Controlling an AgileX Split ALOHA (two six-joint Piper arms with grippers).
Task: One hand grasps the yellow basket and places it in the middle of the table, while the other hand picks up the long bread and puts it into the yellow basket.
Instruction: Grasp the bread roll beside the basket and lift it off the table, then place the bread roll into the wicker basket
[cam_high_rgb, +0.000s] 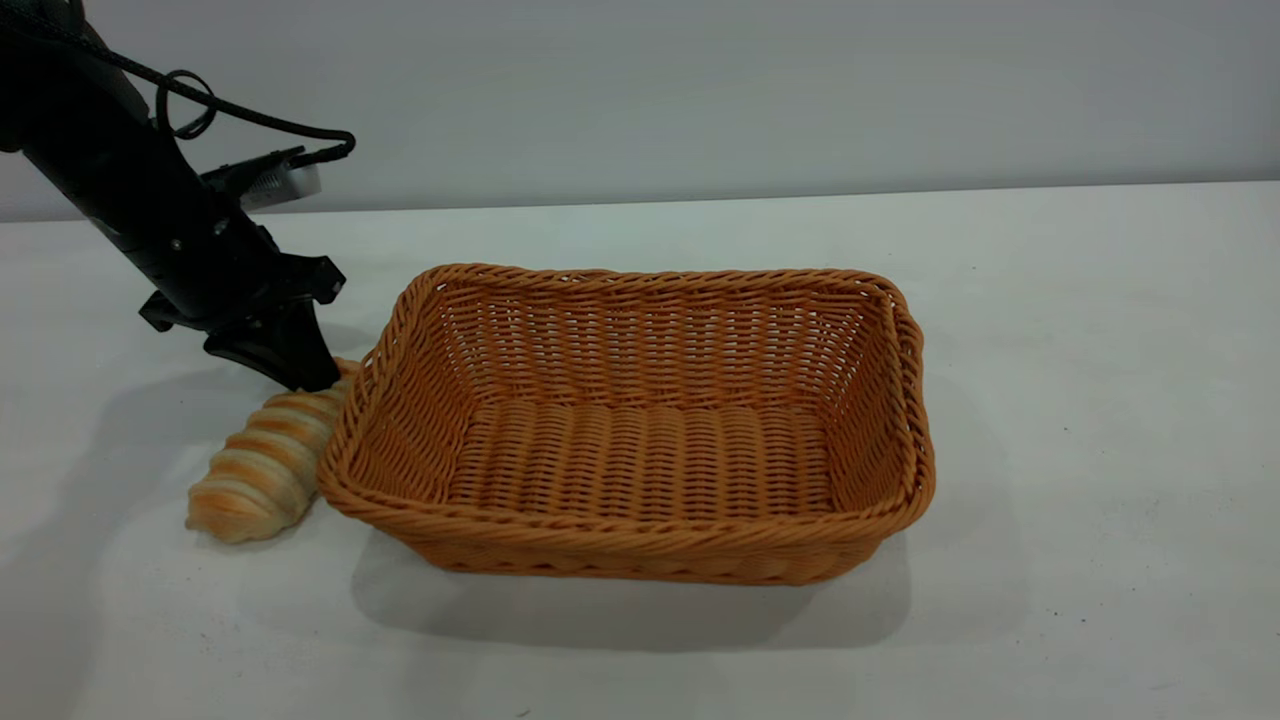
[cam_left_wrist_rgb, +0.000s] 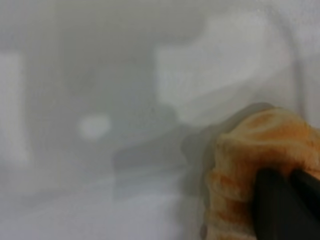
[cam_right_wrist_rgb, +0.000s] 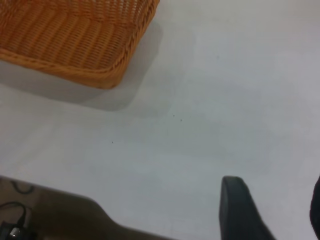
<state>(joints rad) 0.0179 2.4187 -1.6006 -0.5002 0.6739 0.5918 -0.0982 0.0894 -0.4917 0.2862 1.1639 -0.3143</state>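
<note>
The yellow basket (cam_high_rgb: 640, 425) stands upright in the middle of the table (cam_high_rgb: 1080, 400), with nothing inside it. The long bread (cam_high_rgb: 262, 465) lies on the table against the basket's left rim. My left gripper (cam_high_rgb: 305, 378) comes down on the bread's far end, next to the rim. In the left wrist view its two dark fingers (cam_left_wrist_rgb: 272, 205) sit close together, pinching the bread (cam_left_wrist_rgb: 240, 165). My right gripper (cam_right_wrist_rgb: 275, 182) does not show in the exterior view. It hovers open over bare table, a short way off a corner of the basket (cam_right_wrist_rgb: 80, 40).
A grey wall runs along the table's far edge. In the right wrist view the table's edge (cam_right_wrist_rgb: 125, 227) shows, with a dark cable (cam_right_wrist_rgb: 12, 227) below it. Bare tabletop spreads to the right of and in front of the basket.
</note>
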